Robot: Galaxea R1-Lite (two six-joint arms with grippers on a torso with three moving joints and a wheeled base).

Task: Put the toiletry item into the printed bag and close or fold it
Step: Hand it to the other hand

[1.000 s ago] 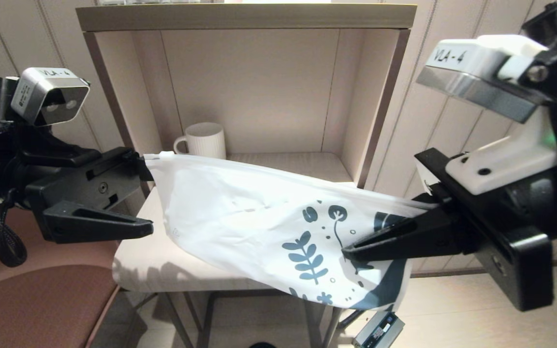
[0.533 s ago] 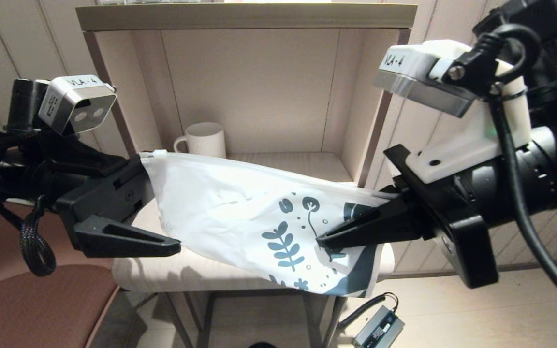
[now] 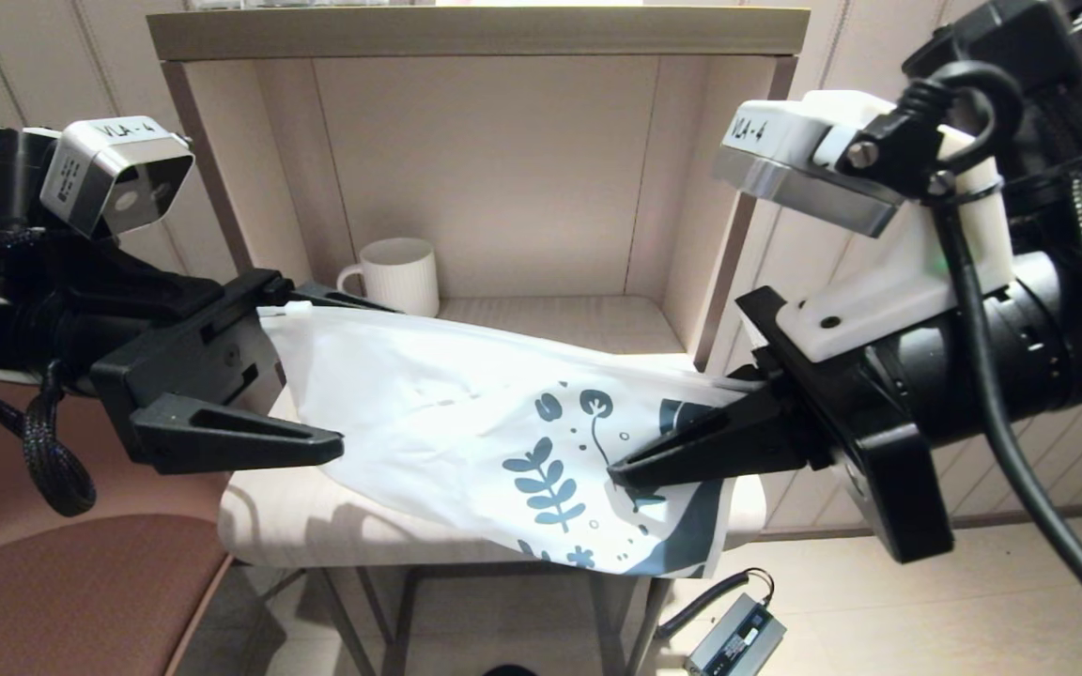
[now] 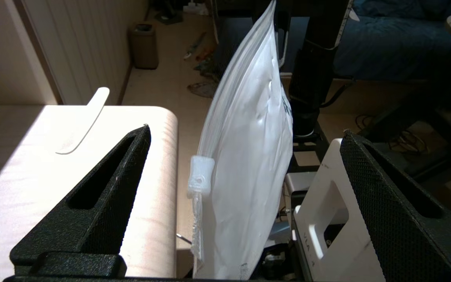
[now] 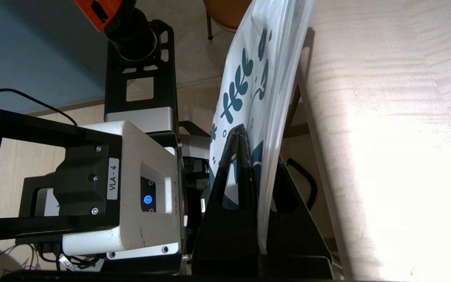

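Printed bag (image 3: 466, 422) hangs mid-frame above the table (image 3: 316, 512), its leafy end clamped in the right gripper (image 3: 682, 441). Left gripper (image 3: 330, 366) stands apart around its zipper end. Only the comb (image 4: 82, 119) handle shows, upper left on the table, in the left wrist view.

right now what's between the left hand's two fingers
In the left wrist view the left hand is open, and the printed bag hangs edge-on between its fingers, its zipper tab showing, touching neither.

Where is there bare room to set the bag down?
Bare: shelf floor right of the mug, the table's front strip below the left gripper. Crowded: the printed bag hangs across the middle, pinched by the right gripper; the comb lies on the table.
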